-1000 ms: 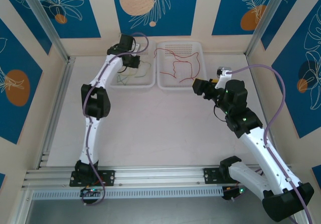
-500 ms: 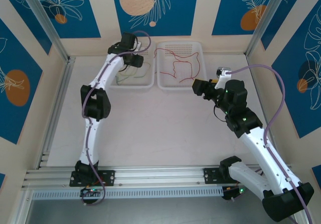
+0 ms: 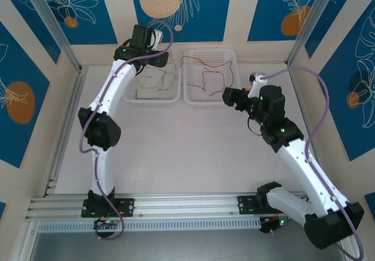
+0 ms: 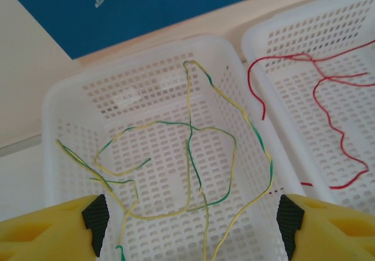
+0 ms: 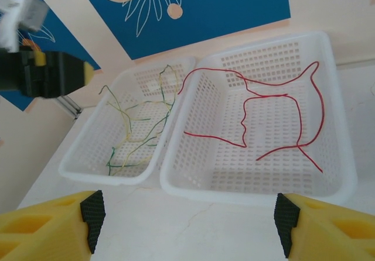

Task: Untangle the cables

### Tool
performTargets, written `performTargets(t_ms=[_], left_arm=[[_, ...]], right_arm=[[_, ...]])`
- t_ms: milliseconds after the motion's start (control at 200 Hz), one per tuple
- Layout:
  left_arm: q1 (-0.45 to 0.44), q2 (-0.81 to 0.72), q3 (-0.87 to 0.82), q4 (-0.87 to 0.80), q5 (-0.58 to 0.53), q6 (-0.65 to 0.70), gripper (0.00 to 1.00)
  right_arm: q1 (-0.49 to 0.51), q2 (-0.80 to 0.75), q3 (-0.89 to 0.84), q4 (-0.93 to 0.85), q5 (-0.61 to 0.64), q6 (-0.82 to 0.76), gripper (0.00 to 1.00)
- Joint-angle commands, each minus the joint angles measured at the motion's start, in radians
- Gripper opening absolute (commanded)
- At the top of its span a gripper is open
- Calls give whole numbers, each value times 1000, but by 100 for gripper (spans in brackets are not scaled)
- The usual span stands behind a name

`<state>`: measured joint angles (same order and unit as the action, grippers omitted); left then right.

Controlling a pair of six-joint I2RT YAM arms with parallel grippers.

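Observation:
Several yellow-green cables lie loosely looped in the left white basket. The red cables lie spread in the right white basket. My left gripper hangs open above the left basket, with nothing between its fingers. From above, the left gripper is over the back of the left basket. My right gripper stands open over the bare table just in front of the right basket. From above, the right gripper is at the front right corner of the right basket.
The two baskets stand side by side against the back wall. Aluminium frame posts rise at the table's back corners. A rail runs along the near edge between the arm bases. Bare white table lies in front of the baskets.
My left gripper has opened and risen back from the left basket, leaving the yellow-green cables lying in it. The right arm has shifted slightly left.

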<state>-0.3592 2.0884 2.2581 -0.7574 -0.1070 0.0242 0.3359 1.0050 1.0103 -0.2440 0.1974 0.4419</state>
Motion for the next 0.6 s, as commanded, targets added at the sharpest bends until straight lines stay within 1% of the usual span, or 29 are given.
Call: performTargets(t_ms=[0,50,110,175,205,275,365,450,535,595], left_arm=[[-65,-266,-236,213,2,-34,77],[-85,-396,-418,356,18,-57,78],[-102,-535,-623,503,33,-94,77],[-118,-658,-801,611,46,-136,77],[-126,-703,-875,640,47,-153,77],[-142,-788,-1012,681,62,-175,76],[-165,-874,-1142,685,58,-193,76],[-181,-943,-1248,684,63,-200,77],[-188,-996,-1329,677,68,-208,77],[-193,-1024,-1360,660,59,-209,77]], right_arm=[[-20,145,140,-67,-76,-23,77],[-23,237,207,-96,-112,-46,77],[-25,354,306,-138,-119,-79,77],[-39,486,413,-177,-131,-113,77],[-52,553,468,-196,-156,-128,75],[-88,709,609,-247,-242,-179,68],[-124,932,850,-344,-308,-206,67],[-139,1162,1179,-526,-372,-231,67],[-127,1381,1496,-656,-344,-292,67],[-126,1512,1683,-704,-367,-337,68]])
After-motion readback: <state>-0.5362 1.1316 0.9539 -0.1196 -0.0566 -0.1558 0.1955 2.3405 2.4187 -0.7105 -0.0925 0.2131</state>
